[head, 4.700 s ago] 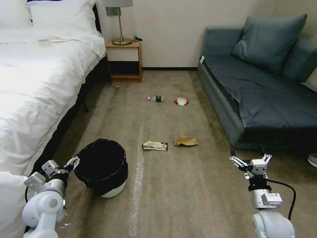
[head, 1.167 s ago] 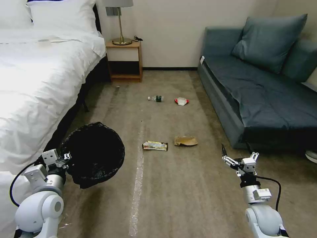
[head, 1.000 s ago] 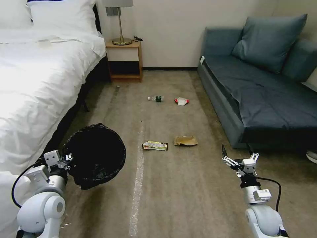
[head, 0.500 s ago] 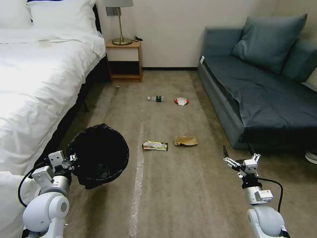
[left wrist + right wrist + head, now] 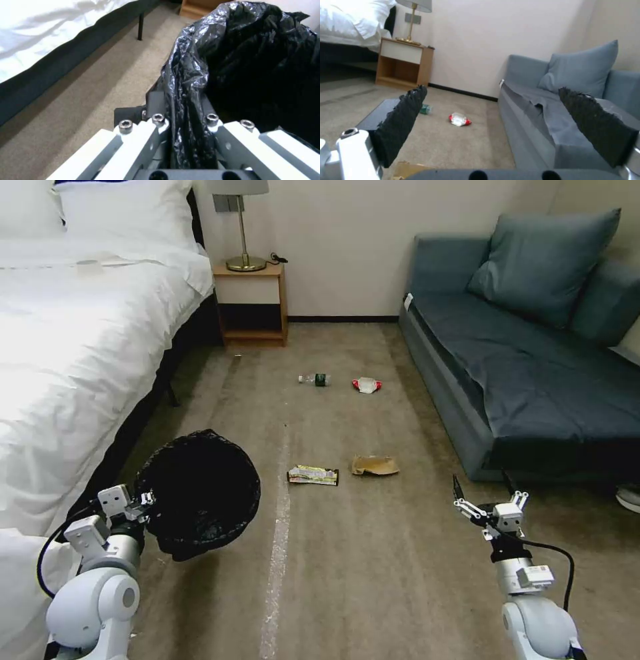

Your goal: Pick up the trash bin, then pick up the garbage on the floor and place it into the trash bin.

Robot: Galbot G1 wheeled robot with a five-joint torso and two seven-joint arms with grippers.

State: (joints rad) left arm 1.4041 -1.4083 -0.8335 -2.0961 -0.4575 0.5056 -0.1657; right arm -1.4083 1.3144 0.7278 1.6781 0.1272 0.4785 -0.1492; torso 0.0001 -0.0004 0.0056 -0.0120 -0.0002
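Now the left gripper has its fingers clamped tight on the rim of the small round trash bin with its crinkly black plastic liner, and the bin hangs clear of the brown carpeted floor, tipped so its dark mouth faces up and forward, close beside the white-sheeted bed. From the left wrist view, a fold of black liner is pinched right between the two white fingers, and the bin bulges out beyond them.

Over on the other side, the right gripper hovers low above the carpet near the front edge of the blue-grey sofa, its black-padded fingers spread wide with nothing between them.

Out on the floor, the garbage lies in two pairs. Nearer the robot, the flat yellow-green snack wrapper sits just beside the crumpled tan-brown paper, the two apart with a small gap. Farther back, toward the wooden nightstand, the clear plastic bottle with a dark green label lies on its side, and the red-and-white crumpled wrapper rests near it. All four pieces are on the carpet, well apart from the raised bin.
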